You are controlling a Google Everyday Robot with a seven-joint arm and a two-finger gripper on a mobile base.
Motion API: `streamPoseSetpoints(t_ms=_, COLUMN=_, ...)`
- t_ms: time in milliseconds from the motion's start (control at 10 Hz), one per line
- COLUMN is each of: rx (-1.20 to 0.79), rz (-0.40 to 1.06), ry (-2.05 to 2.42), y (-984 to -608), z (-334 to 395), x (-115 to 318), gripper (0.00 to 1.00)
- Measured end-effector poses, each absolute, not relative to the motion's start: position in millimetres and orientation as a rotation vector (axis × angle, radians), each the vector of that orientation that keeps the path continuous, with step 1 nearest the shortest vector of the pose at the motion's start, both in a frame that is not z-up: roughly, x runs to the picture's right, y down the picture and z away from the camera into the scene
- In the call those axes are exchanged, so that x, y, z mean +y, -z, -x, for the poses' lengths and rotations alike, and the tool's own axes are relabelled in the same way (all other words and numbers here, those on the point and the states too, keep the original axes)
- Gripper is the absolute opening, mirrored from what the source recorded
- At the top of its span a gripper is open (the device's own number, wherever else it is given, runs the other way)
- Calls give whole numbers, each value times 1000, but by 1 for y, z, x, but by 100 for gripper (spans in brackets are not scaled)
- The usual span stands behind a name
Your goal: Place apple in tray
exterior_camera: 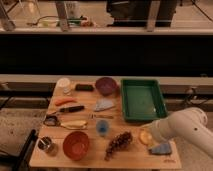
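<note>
Found the two-finger gripper (151, 134) at the near right of the light wooden table (90, 159), at the tip of a bulky white arm (182, 127) reaching in from the right. Read the jaws as clenched, and judged them closed about the small round yellow-orange apple (144, 137), pressed right against that tip and partly hidden by it. Could not tell whether lifted off the wood yet or resting on it.

Placed the apple close to the near edge of the table, with a bunch of dark grapes (119, 143) on its left and a small blue sponge (161, 148) just beside it on the near right. Noted the large shallow green plastic tray (125, 102) farther back on the right side, apart from the apple, its near rim facing the gripper. Noted also a small blue cup (102, 126) and an orange-red bowl (76, 145) farther left, well out of the way.

Judged the step in hand as the grasp just made, with the lift either still to come or under way. Judged the task perhaps halfway along: fruit secured, not delivered.

For the next move, reckoned on making or finishing the lift, then a short carry toward the far side, high enough to pass over the tray's raised near rim. After that, a lowering into the tray's floor before any release, to keep a round fruit from rolling or bouncing out.
</note>
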State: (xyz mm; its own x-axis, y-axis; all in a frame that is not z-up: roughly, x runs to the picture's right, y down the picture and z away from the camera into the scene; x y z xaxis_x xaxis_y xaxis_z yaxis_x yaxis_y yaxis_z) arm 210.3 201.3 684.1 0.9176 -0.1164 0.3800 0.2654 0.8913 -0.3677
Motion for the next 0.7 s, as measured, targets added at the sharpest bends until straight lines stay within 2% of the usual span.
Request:
streamPoseSetpoints(t_ms=300, rx=-368, rz=371, ry=258, y=-690, z=-227, x=137, gripper=0)
streamPoseSetpoints(t_ms=700, rx=-396, rz=324, ry=300, y=-709, z=-256, x=97, gripper=0)
